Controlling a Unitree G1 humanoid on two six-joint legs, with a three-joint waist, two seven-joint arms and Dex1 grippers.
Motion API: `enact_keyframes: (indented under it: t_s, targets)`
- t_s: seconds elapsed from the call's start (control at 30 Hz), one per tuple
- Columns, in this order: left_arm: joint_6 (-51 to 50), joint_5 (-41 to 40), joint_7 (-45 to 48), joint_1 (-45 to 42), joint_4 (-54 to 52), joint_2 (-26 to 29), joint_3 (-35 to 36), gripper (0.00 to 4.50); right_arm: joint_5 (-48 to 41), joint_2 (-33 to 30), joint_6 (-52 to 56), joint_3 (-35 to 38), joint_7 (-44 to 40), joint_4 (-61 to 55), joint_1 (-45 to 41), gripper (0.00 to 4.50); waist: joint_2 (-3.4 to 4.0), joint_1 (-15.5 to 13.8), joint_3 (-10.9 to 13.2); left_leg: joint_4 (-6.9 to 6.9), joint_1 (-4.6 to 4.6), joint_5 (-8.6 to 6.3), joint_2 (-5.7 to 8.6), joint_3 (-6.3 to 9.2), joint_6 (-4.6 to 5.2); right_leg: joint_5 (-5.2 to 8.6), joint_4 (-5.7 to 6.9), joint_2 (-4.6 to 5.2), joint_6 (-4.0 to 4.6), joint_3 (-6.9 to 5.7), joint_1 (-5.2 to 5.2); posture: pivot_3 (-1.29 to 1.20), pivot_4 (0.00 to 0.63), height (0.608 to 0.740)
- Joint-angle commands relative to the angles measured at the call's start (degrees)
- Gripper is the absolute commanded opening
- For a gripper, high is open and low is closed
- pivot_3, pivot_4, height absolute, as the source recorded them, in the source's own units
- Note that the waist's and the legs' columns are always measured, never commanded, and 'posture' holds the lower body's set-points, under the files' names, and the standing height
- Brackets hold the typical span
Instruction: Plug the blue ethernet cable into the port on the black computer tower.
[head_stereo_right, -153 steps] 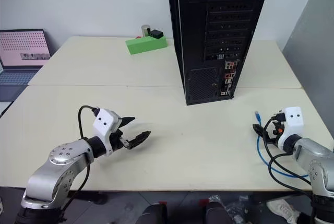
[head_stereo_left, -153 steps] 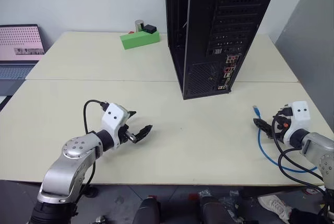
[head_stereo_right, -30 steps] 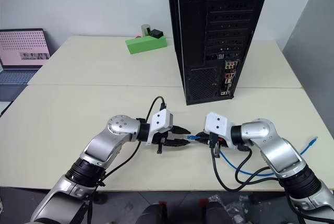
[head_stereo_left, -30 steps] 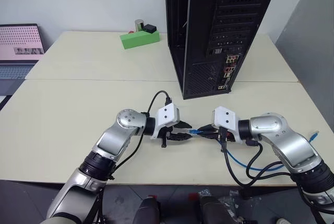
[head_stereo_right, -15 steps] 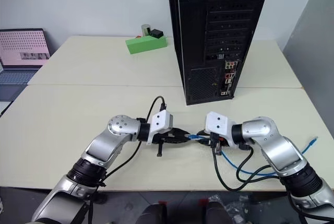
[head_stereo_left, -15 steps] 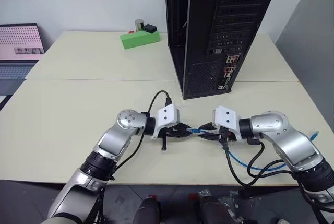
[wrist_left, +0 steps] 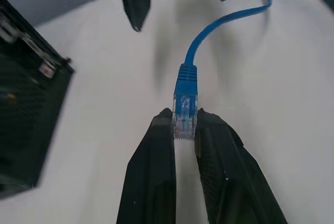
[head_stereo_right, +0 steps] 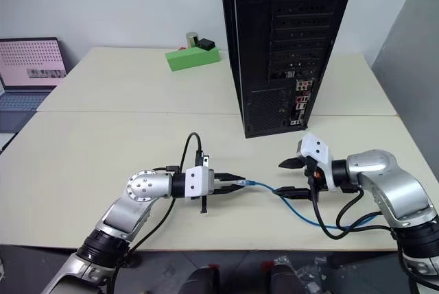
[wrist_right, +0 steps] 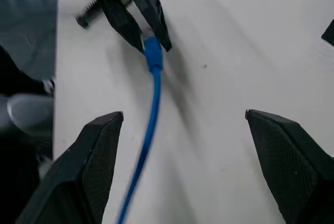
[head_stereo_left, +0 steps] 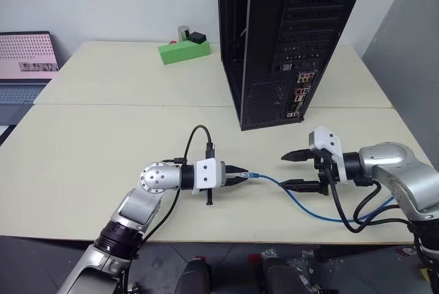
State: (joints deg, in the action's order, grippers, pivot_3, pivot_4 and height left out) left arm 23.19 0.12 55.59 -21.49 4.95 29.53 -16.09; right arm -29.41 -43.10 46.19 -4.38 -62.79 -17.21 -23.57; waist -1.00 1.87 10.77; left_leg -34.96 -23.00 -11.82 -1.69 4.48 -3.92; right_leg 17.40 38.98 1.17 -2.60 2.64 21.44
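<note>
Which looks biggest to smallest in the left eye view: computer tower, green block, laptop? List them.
1. Computer tower, by far the largest.
2. Laptop, though the picture's edge cuts it off.
3. Green block.
The laptop looks clearly bigger than the block, so that order is plain.

black computer tower (head_stereo_left: 288,40) top cropped (ports too small), laptop (head_stereo_left: 26,57) cut off
</note>
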Motion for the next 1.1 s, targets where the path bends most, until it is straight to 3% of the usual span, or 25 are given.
enact_keyframes:
  t_s: [0.03,0.17,0.3,0.7,0.73,0.87,1.1]
  targets:
    - [17.7,6.8,-7.6,-0.6,4.9,0.0,1.8,0.29,-6.0,3.8,5.6,2.4,3.6,-2.1,-0.2,3.90,0.00,0.0,0.0,-0.01,0.01,0.00,-0.01,0.01,0.00,0.00,-0.01,0.00,0.00,-0.02,-0.01,0.00,0.150,0.740]
    - [28.4,11.8,-14.4,-1.9,9.0,0.0,2.7,0.29,-10.0,7.7,10.1,3.3,7.1,-2.3,-0.8,3.90,0.00,-0.2,0.0,0.00,-0.01,0.00,0.00,0.01,0.00,0.00,0.00,0.01,0.00,-0.02,0.01,0.00,0.150,0.740]
    - [32.8,14.3,-18.7,-2.7,10.7,0.0,2.9,0.29,-12.6,9.9,12.3,3.7,9.6,-2.9,-0.8,3.90,0.00,-0.2,0.0,0.00,-0.02,0.00,0.01,0.01,0.00,0.00,0.00,0.02,-0.01,-0.04,0.00,0.00,0.150,0.740]
    - [34.5,18.2,-24.3,-3.6,10.8,-0.6,1.3,0.29,-16.1,12.9,13.7,4.3,14.3,-3.1,-1.5,3.90,0.00,-0.1,0.0,0.00,-0.02,0.00,0.00,0.01,0.00,0.00,0.02,0.00,-0.01,-0.06,0.01,0.00,0.150,0.740]
    - [34.5,18.5,-24.5,-3.6,10.5,-0.6,1.2,0.29,-16.2,12.9,13.7,4.3,14.5,-3.0,-1.6,3.54,0.00,-0.1,0.0,0.00,-0.02,0.00,0.01,0.01,0.00,0.00,0.02,0.00,-0.01,-0.06,0.01,0.00,0.150,0.740]
    - [34.3,18.8,-25.3,-2.9,9.6,-0.4,1.0,0.29,-16.6,12.9,13.7,4.2,15.0,-3.0,-1.8,2.88,0.00,-0.1,0.0,0.00,-0.02,0.00,0.00,0.01,0.00,0.00,0.02,0.00,-0.01,-0.06,0.01,0.00,0.150,0.740]
    - [34.2,18.8,-26.0,-2.3,9.0,0.3,0.6,0.29,-16.7,12.9,13.6,3.8,15.0,-2.5,-2.2,1.33,0.00,-0.1,0.0,0.00,-0.02,0.00,0.01,0.01,0.00,0.00,0.02,0.00,-0.01,-0.06,0.01,0.00,0.150,0.740]
